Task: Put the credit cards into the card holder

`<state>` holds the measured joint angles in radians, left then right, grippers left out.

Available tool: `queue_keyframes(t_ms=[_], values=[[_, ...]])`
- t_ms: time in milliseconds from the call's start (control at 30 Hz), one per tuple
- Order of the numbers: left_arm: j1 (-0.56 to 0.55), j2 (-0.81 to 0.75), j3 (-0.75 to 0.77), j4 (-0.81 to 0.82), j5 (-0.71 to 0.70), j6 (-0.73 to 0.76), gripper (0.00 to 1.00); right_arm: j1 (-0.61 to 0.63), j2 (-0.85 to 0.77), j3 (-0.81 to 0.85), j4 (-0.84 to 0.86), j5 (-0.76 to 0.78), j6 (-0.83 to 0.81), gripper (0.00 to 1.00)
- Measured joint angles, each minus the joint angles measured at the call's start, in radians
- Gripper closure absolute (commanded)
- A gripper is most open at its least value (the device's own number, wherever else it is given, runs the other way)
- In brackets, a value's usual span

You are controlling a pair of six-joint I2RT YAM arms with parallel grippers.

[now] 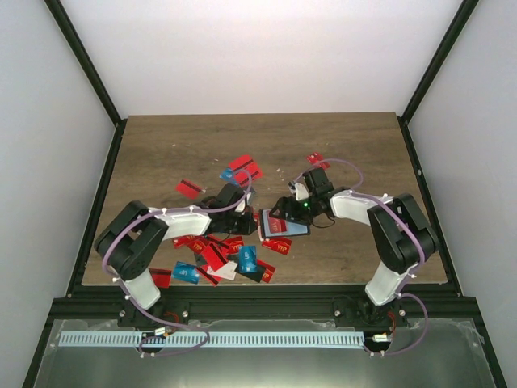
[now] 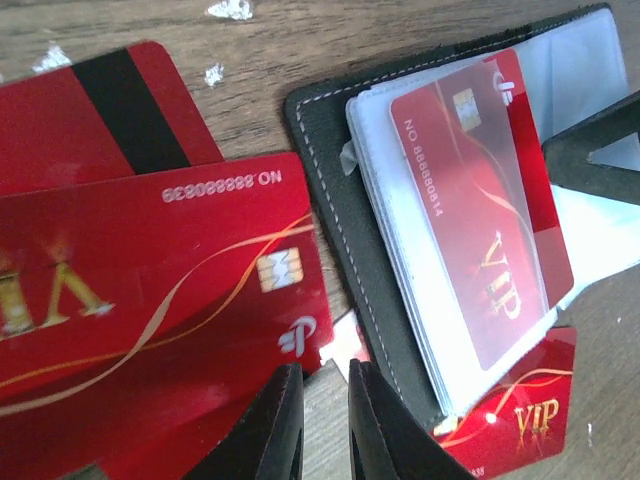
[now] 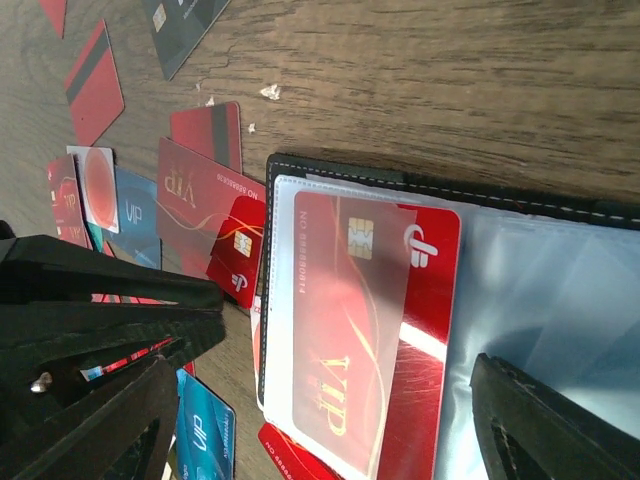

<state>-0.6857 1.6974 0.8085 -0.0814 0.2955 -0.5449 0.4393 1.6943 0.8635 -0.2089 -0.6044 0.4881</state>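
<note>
Red card (image 3: 350, 330) sits in the open holder (image 3: 450, 185) on the table (image 1: 161, 145), between the wide-spread jaws of the right gripper (image 1: 291, 208). Its long axis runs along the fingers, chip end away from the wrist. Beside the holder's edge, the left gripper (image 2: 325, 375) has its jaws almost together, with nothing between them.

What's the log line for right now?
holder: open, red card inside | right tool: open, over holder | left tool: at holder edge
</note>
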Motion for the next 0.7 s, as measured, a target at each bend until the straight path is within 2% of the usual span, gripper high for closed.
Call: queue_keyframes(t_ms=[700], values=[[0.000, 0.067, 0.022, 0.076, 0.071, 0.000, 0.85, 0.079, 0.031, 0.035, 0.014, 0.014, 0.045, 0.19]])
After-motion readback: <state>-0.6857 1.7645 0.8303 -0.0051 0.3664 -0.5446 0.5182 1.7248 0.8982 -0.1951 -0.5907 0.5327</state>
